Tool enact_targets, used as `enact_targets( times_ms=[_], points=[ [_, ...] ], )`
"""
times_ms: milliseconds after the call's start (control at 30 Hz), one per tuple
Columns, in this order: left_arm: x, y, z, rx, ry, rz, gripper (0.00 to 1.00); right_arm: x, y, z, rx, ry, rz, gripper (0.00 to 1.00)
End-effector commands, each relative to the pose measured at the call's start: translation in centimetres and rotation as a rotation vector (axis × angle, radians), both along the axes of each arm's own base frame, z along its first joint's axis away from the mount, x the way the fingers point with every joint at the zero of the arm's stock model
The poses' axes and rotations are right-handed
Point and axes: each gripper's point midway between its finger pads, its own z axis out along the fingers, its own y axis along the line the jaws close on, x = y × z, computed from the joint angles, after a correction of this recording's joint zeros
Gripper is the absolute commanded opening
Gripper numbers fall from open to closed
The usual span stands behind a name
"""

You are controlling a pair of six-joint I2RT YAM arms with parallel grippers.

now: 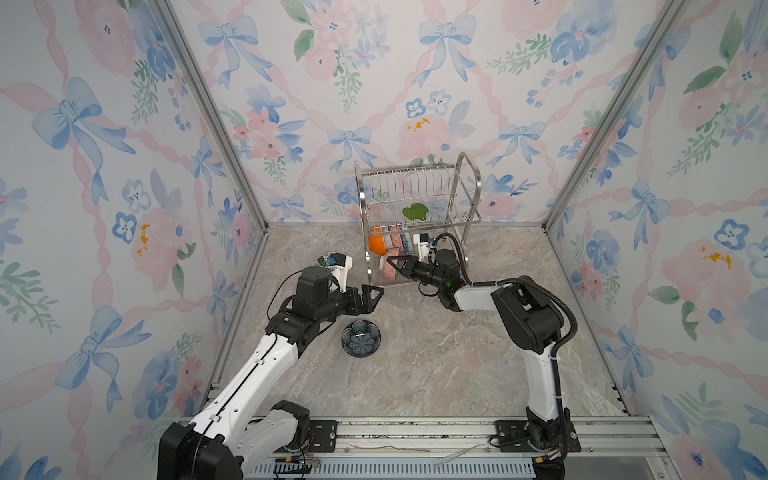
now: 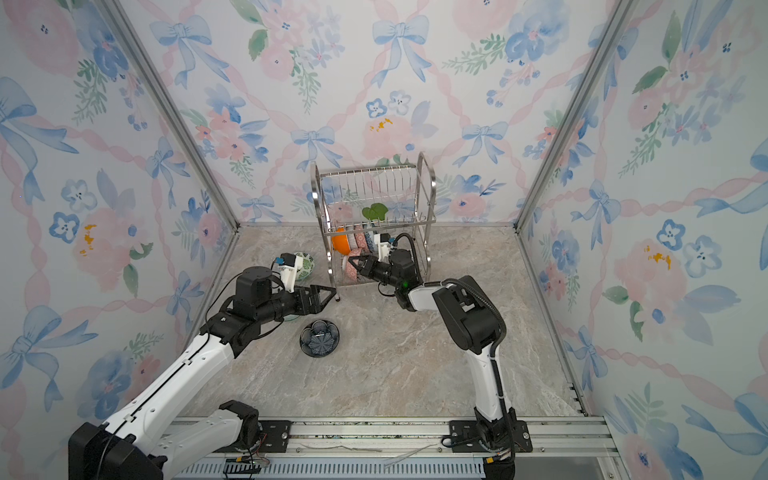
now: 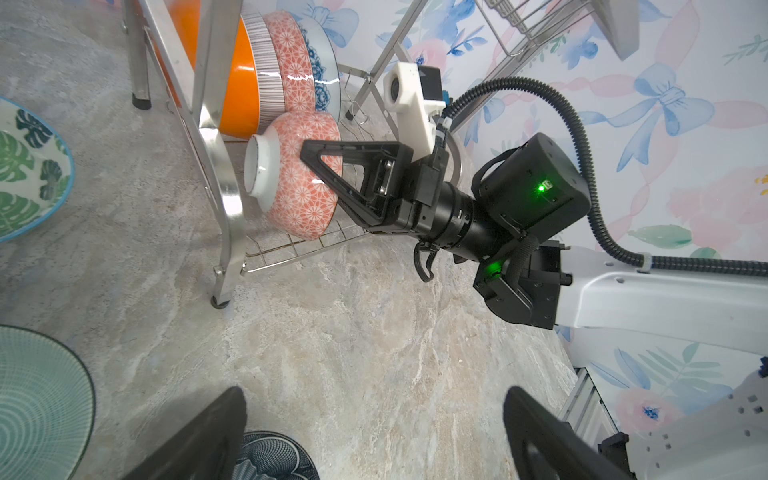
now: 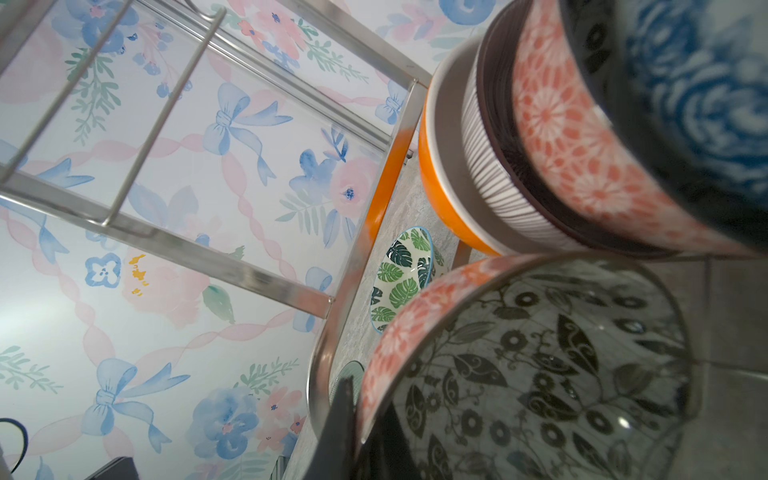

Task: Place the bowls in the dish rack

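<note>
Pinches rim of coral-backed leaf bowl in narrow right gripper, on edge in dish rack lower tier at 12 o'clock, apparently so that tier props it; holds wide, empty left gripper clear at rack's 8 o'clock.

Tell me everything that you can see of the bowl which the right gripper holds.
The bowl looks like glazed ceramic: a coral-and-white flower pattern outside, a white foot ring, black leaves on white inside. It lies on its side in the lower tier of the dish rack, foot toward the side frame, its lower edge seemingly on the wires. The right gripper is shut on its rim.
</note>
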Motion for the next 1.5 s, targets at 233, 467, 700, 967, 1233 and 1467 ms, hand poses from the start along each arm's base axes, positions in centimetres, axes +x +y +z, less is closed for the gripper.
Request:
enact_targets(
  times_ms=[233,467,700,967,1233,1467],
  points=[
    [0.1,0.1,-0.3,0.008,0.006,0.002,0.98,-1.4,1.0,2.3,0.066,-0.080,0.051,0.00],
    [0.1,0.1,-0.3,0.007,0.005,0.003,0.98,-2.1,1.4,4.3,0.090,-0.117,0.071,0.00],
    [-0.1,0.2,-0.3,0.007,0.002,0.005,0.98,-2.9,2.7,4.7,0.138,-0.127,0.120,0.00],
    [-0.2,0.3,-0.4,0.007,0.001,0.007,0.98,-2.4,3.1,3.7,0.137,-0.106,0.110,0.00],
    [-0.2,0.3,-0.2,0.006,-0.004,0.008,0.98,-1.1,2.5,1.3,0.108,-0.054,0.085,0.00],
    [-0.2,0.4,-0.4,0.009,0.000,0.012,0.98,-0.5,1.6,-0.3,0.095,-0.025,0.075,0.00]
  ],
)
